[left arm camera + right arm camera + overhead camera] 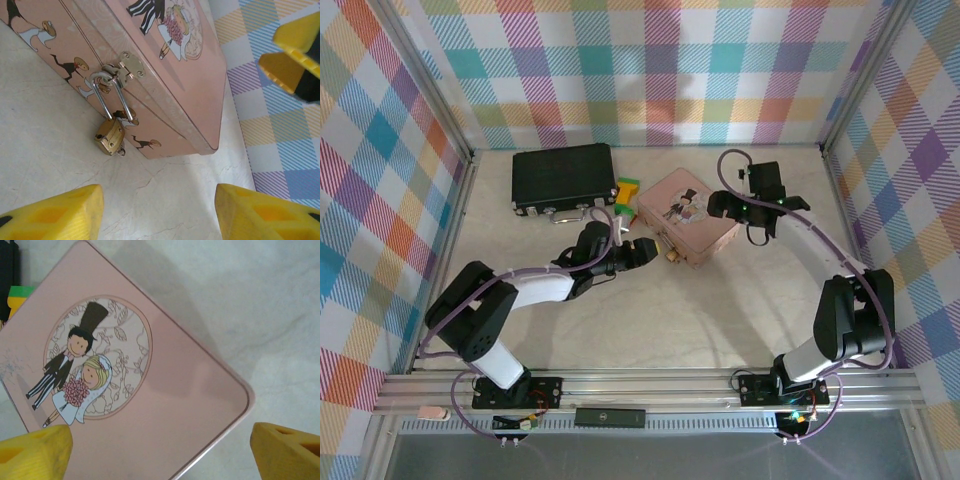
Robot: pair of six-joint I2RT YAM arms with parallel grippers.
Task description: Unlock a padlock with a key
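Well, top view: the tin [685, 215] lies mid-counter [720, 320], with a black case [563, 178] at its back-left and green and yellow blocks [627, 190] between the 2. The padlock [672, 256] hangs at the tin's near-left side, just a small gold speck here. The left tool [648, 252] sits low, just beside the padlock and aimed at it, not touching. The right tool [740, 218] hangs over the tin's right corner, jaws spread.

Left wrist: the padlock [110, 136] is close up, its brass body down the tin's [175, 75] side wall by the counter. Its silver shackle [112, 100] loops through the hasp [127, 67], one leg in the body, the other free beside it. A small silver bit sticks out under the body; can't tell what it is. The left tool [157, 210] is released: 2 yellow fingers [55, 215] wide apart at the bottom edge, nothing btwn them, the padlock ahead of the gap and apart from both.

Right wrist: the tin's lid [165, 405] shows a bride-and-groom picture [95, 365]. The right tool [160, 452] is released too and empty. Its left finger is over the lid, its right finger past the tin's corner over bare counter. A green and yellow block shows at top-left.
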